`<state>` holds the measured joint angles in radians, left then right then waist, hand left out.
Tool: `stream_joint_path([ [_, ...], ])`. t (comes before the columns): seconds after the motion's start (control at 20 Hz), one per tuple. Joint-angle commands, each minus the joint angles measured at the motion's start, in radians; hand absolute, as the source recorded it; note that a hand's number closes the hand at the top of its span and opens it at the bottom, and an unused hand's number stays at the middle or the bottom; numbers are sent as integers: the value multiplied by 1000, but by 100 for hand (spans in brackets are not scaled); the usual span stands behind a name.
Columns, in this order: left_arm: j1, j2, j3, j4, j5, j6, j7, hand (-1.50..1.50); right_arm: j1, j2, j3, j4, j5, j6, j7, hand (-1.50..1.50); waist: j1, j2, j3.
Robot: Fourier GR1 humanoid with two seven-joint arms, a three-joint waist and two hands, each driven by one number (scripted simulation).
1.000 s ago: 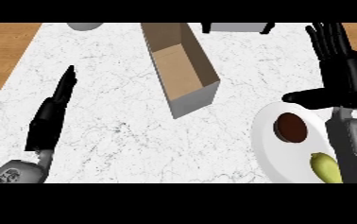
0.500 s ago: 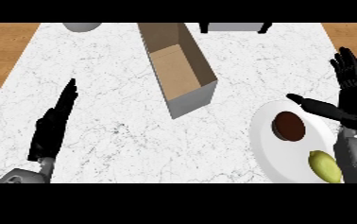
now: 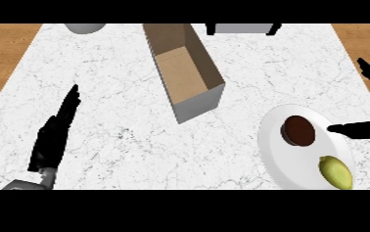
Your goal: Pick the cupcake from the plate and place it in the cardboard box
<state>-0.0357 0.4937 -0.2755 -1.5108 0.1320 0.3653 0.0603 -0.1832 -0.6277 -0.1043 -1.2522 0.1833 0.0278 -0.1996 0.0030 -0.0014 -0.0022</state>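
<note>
Both robot hands open: right [image 3: 350,128] beside cupcake [image 3: 298,130], left [image 3: 55,134] resting.

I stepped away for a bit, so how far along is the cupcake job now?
Nothing is done yet: the cupcake sits on the plate and the cardboard box holds nothing. In hand: the right hand reaches beside the cupcake. Left: grasping, carrying, placing. The left hand rests open.

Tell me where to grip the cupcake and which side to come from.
Grip the cupcake by its round sides, fingers on one side and thumb on the other, coming down from above on the right. It sits upright on the plate, top facing up, with bare plate around it. The right hand is already beside it at the plate's right edge; the yellow-green fruit lies apart, nearer the robot.
</note>
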Motion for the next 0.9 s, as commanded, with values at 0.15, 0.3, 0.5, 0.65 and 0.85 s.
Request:
stream_joint_path([
  [0.15, 1, 7, 27, 8, 5, -11, 3, 0, 33, -154, 182, -123, 122, 247, 246, -150, -5, -2, -1],
  [0.3, 45, -11, 12, 7, 2, -29, -39, 0, -2, -161, 217, -186, 94, 364, 382, -150, 4, -1, 0],
  [0.5, 10, -24, 28, -12, -21, -29, 16, 0, -23, -45, 280, -266, 130, 364, 547, -150, 1, 1, 1],
  [0.65, 76, -30, 37, -96, -44, -38, 36, 0, 51, -62, 226, -326, 147, 391, 572, -150, -1, -1, 2],
  [0.85, 5, -88, 70, 77, -83, -71, -42, 0, -12, 47, 264, -280, 240, 364, 636, -150, -1, 2, 2],
])
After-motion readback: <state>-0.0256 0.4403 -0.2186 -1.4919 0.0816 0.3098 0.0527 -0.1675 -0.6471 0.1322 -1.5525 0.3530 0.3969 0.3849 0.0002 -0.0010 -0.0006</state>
